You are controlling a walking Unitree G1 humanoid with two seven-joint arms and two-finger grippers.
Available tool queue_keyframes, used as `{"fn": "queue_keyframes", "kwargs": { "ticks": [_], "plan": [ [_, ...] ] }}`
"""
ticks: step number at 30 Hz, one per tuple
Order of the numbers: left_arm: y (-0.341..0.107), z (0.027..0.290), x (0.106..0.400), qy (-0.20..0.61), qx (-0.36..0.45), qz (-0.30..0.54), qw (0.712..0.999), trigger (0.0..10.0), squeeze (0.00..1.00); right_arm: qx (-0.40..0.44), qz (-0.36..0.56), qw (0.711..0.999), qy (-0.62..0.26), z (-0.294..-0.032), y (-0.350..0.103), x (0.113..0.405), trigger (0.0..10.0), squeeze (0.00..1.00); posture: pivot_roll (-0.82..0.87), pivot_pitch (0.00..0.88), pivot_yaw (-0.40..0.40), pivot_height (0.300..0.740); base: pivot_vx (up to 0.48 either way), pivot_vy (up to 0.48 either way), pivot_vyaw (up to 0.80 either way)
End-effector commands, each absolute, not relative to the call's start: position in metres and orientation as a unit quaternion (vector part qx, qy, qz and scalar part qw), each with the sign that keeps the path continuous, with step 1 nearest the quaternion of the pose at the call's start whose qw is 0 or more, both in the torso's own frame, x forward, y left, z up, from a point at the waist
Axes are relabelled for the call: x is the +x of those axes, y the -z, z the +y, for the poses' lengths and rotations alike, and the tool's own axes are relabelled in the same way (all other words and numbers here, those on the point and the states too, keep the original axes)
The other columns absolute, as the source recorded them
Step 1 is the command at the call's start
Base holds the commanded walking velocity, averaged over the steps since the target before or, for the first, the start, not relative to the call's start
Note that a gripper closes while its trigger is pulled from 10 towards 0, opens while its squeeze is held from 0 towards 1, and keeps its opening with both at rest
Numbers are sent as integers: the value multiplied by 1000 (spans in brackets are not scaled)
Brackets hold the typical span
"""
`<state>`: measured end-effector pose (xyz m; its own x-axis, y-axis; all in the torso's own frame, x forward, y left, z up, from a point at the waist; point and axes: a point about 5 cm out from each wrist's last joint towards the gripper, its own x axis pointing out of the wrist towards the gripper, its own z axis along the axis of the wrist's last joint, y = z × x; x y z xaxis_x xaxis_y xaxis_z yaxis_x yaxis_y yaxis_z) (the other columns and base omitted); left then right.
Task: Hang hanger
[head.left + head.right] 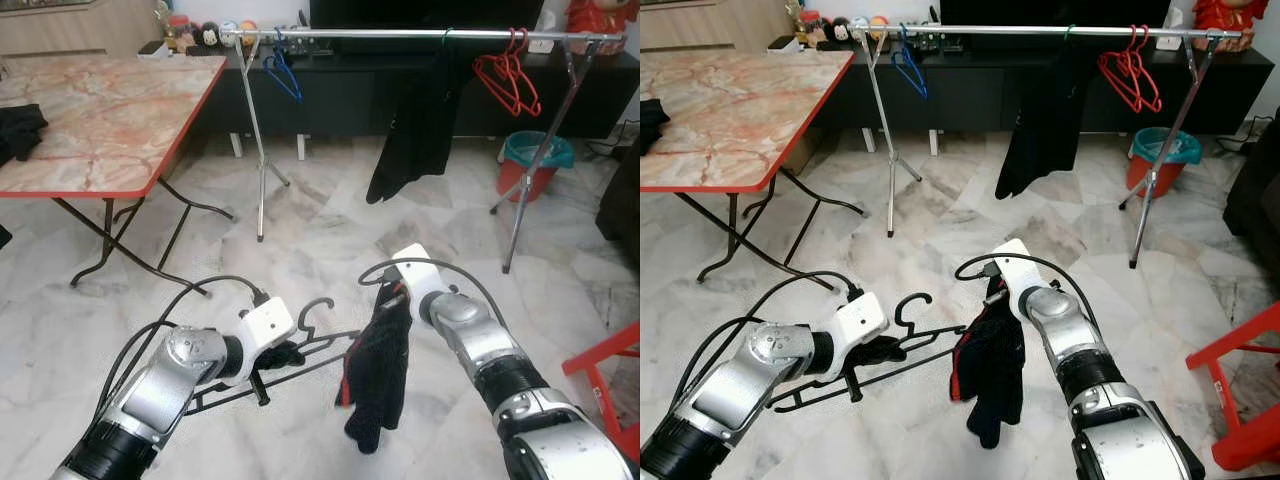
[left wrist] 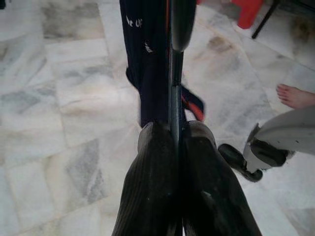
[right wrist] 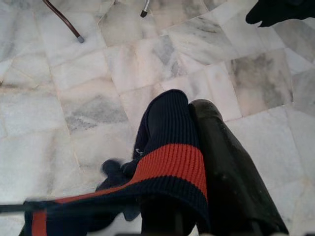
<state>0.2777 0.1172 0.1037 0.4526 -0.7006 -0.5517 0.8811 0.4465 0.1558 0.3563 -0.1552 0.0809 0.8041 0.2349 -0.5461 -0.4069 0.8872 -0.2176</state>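
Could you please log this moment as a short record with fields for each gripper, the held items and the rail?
left gripper: shut on the black plastic hanger, held roughly level
right gripper: shut on the dark navy garment with red trim, which droops off the hanger's end
silver clothes rail: ahead, carrying a blue hanger, red hangers and a hung black garment
floor: white marble tiles

A folding table (image 1: 120, 110) with a marble-patterned top and red edge stands at the left on a pale marble floor (image 1: 320, 230), a dark cloth (image 1: 20, 130) lying at its near end. Behind it, a low black cabinet (image 1: 340, 90) runs along the wall, with a teal-and-red bucket (image 1: 535, 160) near its right end. A red stool (image 1: 610, 385) stands at the right edge, and a person's bare foot (image 2: 295, 96) rests on the tiles.
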Motion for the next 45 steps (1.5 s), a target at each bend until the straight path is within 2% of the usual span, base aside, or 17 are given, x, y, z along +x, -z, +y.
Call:
{"fn": "queue_keyframes", "kwargs": {
  "ticks": [1,5,12,19,40,45],
  "plan": [
    [-109,120,285,457,229,196,837,10000,0,-164,246,939,-177,-150,-88,358,10000,0,-9,0,33,740,0,0,0],
    [-111,124,292,426,240,194,850,10000,0,-162,245,939,-178,-149,-89,358,10000,0,-9,0,33,740,0,0,0],
    [-109,127,287,443,250,205,836,10000,0,-164,250,938,-176,-151,-86,356,10000,0,-9,0,33,740,0,0,0],
    [-108,131,289,432,255,207,840,10000,0,-167,252,937,-175,-153,-85,355,10000,0,-6,0,33,740,0,0,0],
    [-108,120,289,444,237,197,841,10000,0,-156,257,932,-203,-142,-89,349,10000,0,-10,0,32,740,0,0,0],
    [-106,121,292,427,239,199,849,10000,0,-128,236,941,-204,-135,-104,347,10000,0,-14,0,32,740,0,0,0]
  ]
}}
